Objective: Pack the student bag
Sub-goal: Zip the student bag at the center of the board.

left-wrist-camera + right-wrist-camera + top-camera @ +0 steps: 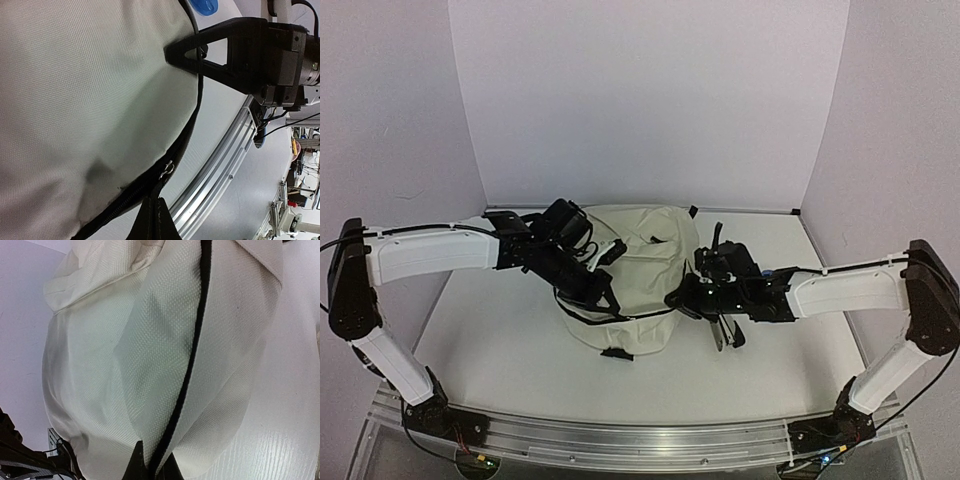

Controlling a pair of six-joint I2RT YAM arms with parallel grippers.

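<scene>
White walls (640,100) close in a pale tabletop (490,340) on three sides, and a ribbed aluminium rail (620,442) runs along its near edge, where both arm bases are bolted. At the middle of the tabletop, between the two arms, sits the large cream woven-fabric backpack (645,255) with black straps and edging. It is slumped and rumpled, and its bulk reaches back toward the far wall. The left arm reaches in from the left to the backpack's near-left flank, and the right arm comes in from the right to its near-right flank, so the two wrists face each other across the cloth. The left claw (152,210) is pressed together on the black zipper trim (194,115) that borders the cream panel, and a small metal ring (168,168) on that trim lies just beside the pinch. The right claw (152,462) is likewise closed, its two dark fingers pinching the same kind of black trim where it curves down the fabric. From the left wrist the right claw shows farther along the trim, its fingertips meeting on the black edge. A scrap of something blue (205,6) sits at the top of that view (too little of it shows to name). The backpack's cloth bulges smoothly between the two grips, resting on the tabletop.
</scene>
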